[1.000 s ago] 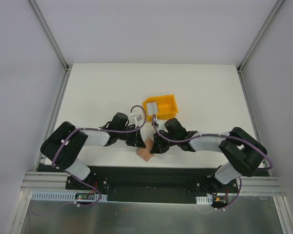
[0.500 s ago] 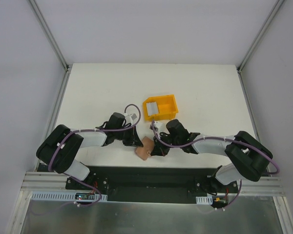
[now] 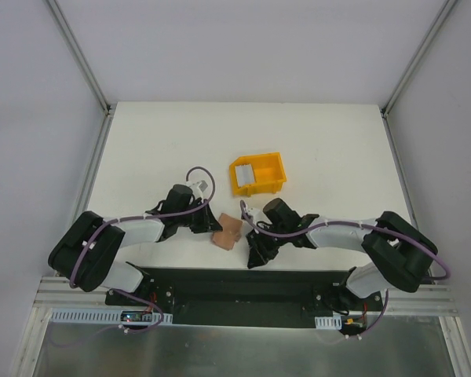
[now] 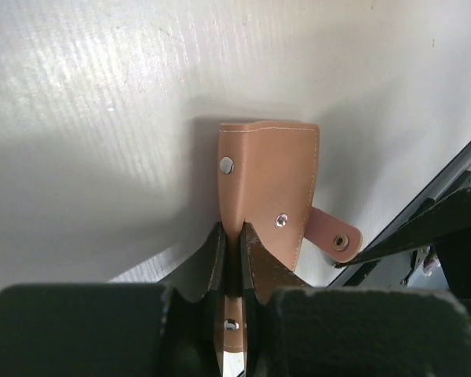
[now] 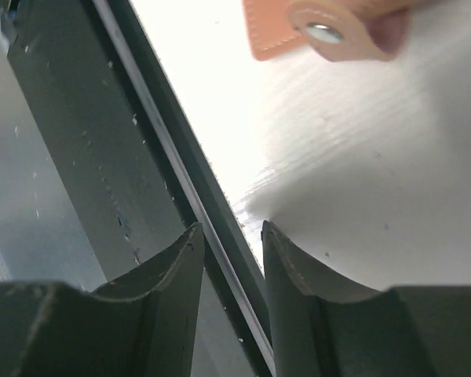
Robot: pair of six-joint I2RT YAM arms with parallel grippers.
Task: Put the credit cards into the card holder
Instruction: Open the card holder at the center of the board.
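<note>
Left fingers [image 4: 208, 263] are clamped on one edge of the card holder [image 4: 271, 184], with its tab clasp undone. Right fingers [image 5: 286, 275] are apart and empty, just on the near side of the holder. Credit cards [image 3: 246, 171] sit in the yellow bin [image 3: 261, 188] beyond the holder. Best bet: left holds the holder steady with the pocket exposed, while right takes one card by its edge and slides it in flat.
</note>
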